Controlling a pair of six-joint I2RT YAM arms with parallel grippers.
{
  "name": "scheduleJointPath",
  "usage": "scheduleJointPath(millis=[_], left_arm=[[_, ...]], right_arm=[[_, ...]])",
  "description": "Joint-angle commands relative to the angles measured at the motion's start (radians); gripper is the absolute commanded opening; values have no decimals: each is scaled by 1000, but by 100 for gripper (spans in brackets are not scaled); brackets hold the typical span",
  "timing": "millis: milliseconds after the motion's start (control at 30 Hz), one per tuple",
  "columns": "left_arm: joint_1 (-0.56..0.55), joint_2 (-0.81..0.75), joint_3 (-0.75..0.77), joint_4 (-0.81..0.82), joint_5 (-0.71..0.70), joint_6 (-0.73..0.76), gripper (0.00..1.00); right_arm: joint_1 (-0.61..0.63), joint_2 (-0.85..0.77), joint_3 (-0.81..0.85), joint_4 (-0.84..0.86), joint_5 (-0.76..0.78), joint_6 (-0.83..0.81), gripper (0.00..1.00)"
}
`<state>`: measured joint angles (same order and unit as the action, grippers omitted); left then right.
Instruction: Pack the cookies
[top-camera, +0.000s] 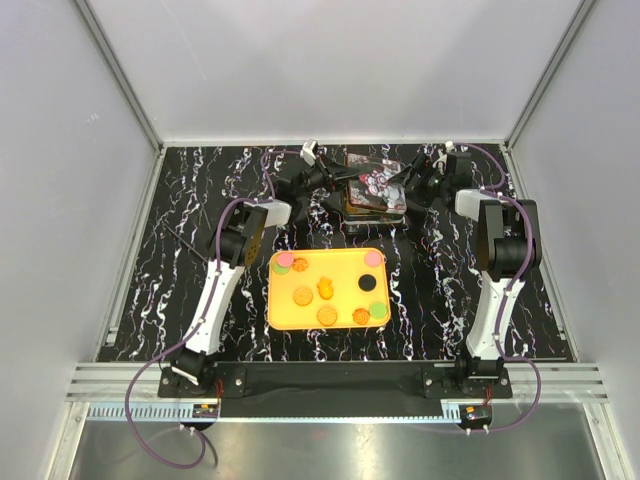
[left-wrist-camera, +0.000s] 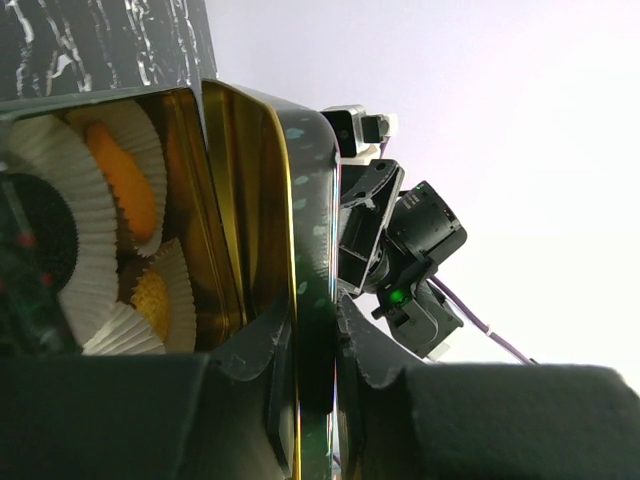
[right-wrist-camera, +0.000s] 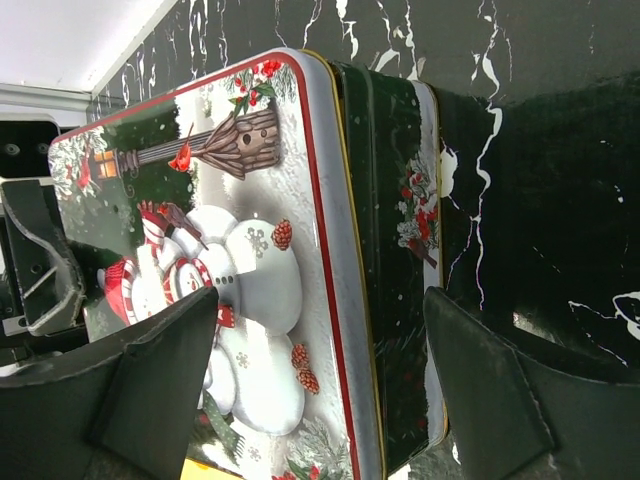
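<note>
While loose cookies (top-camera: 325, 290) lie scattered on the yellow tray (top-camera: 277, 310) mid-table in the overhead view, both arms reach to the far end. There the left gripper (top-camera: 335, 183) and right gripper (top-camera: 412, 185) flank the Christmas tin (top-camera: 375, 190). Seen from the left wrist, the claw is pinching a thin metal edge, which I take to be the rim of the lid (left-wrist-camera: 312, 250). Beside it the tin's gold inside shows white paper cups (left-wrist-camera: 95, 285), at least one with an orange cookie in it. Seen from the right wrist, the claw is spread wide, its fingers (right-wrist-camera: 160, 380) astride the snowman lid's near edge and the green wall below it, touching neither. I judge the lid step to be in hand, though whether the lid is going off or on I cannot tell. Next, the right claw would need to close squarely on the rim so both sides move level, without tipping the cups.
</note>
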<state>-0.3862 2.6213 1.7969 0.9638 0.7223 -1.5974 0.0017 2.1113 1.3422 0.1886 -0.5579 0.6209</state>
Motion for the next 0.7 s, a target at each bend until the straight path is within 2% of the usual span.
scheduleJointPath(millis=[0, 267, 667], left_arm=[[10, -1, -8, 70, -18, -3, 20], [20, -10, -33, 76, -21, 4, 32], [49, -24, -57, 90, -14, -1, 34]], right_arm=[[4, 1, 26, 3, 9, -20, 90], [4, -1, 32, -11, 23, -27, 86], [3, 10, 54, -46, 35, -38, 81]])
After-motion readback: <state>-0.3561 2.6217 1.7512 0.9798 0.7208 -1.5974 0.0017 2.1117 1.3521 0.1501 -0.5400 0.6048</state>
